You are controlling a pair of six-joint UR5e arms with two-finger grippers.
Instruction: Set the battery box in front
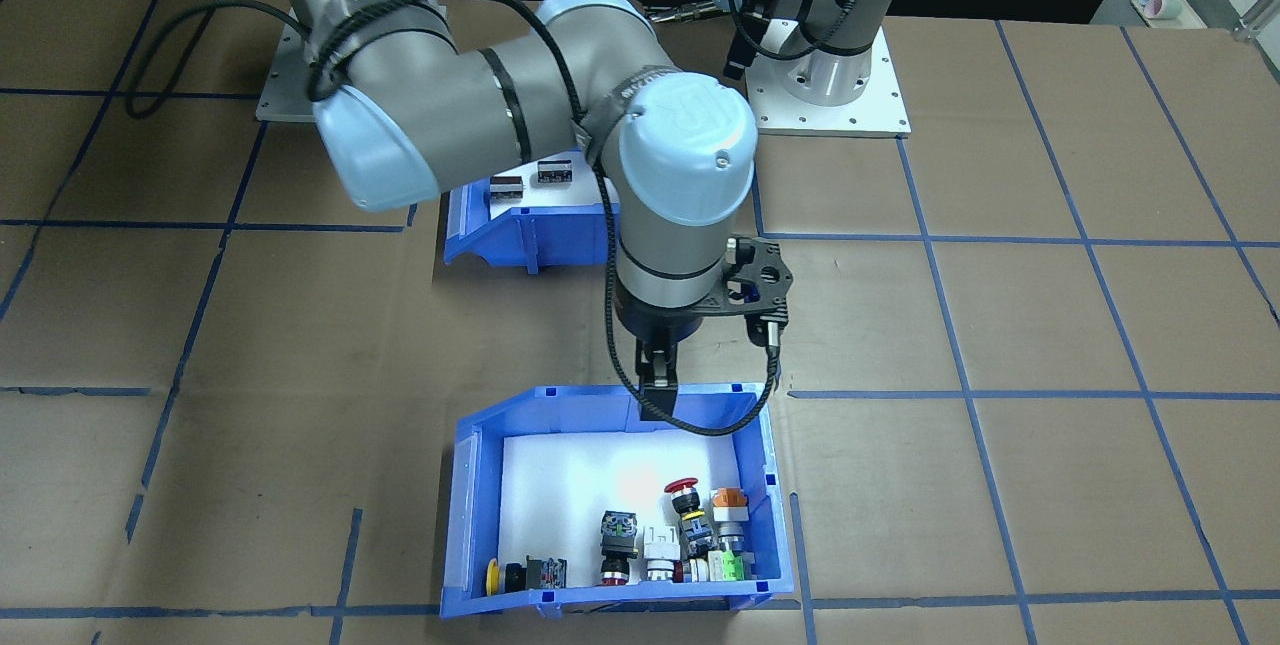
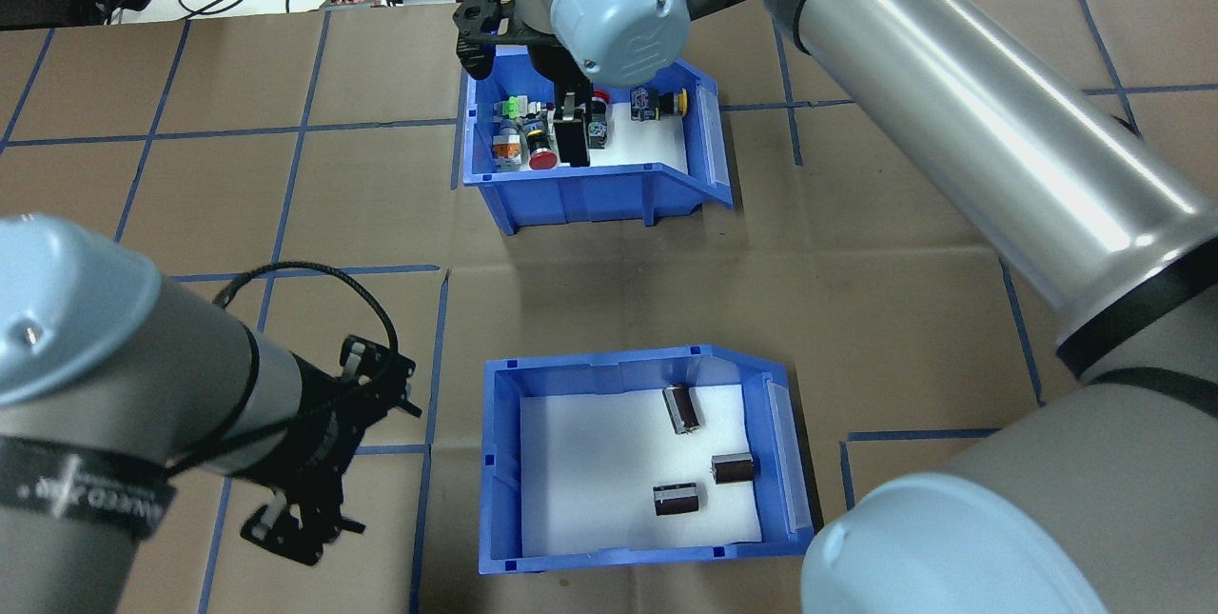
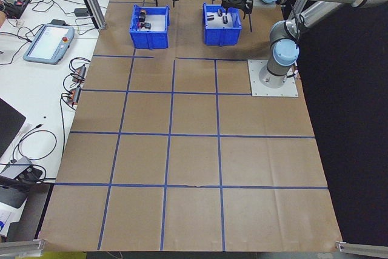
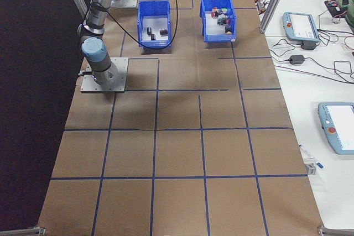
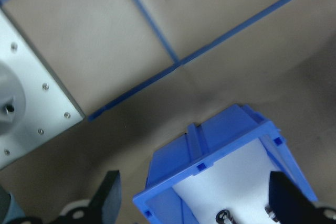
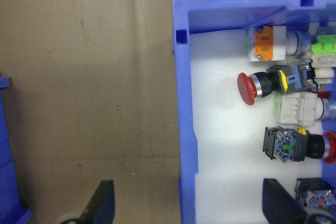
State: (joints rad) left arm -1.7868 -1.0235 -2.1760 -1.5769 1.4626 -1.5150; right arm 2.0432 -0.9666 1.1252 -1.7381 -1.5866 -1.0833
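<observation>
- Front-facing view: the battery box (image 1: 520,225) sits on the tabletop (image 1: 1050,325) near the robot's base, partly hidden by the right arm. The switch bin (image 1: 462,515) lies at the near edge. The right gripper (image 1: 657,395) hangs at that bin's rear wall.
- Overhead view: the battery box (image 2: 504,462) holds three dark batteries (image 2: 681,408) on a white liner. The left gripper (image 2: 304,509) hovers beside its left wall, over bare tabletop.
- Left wrist view: the left gripper's fingers (image 5: 107,195) stand wide apart, open, straddling a corner of the battery box (image 5: 210,163).
- Right wrist view: the right gripper's fingers (image 6: 100,203) are spread open across the switch bin's wall (image 6: 185,103), gripping nothing; a red push-button (image 6: 247,87) lies inside.
</observation>
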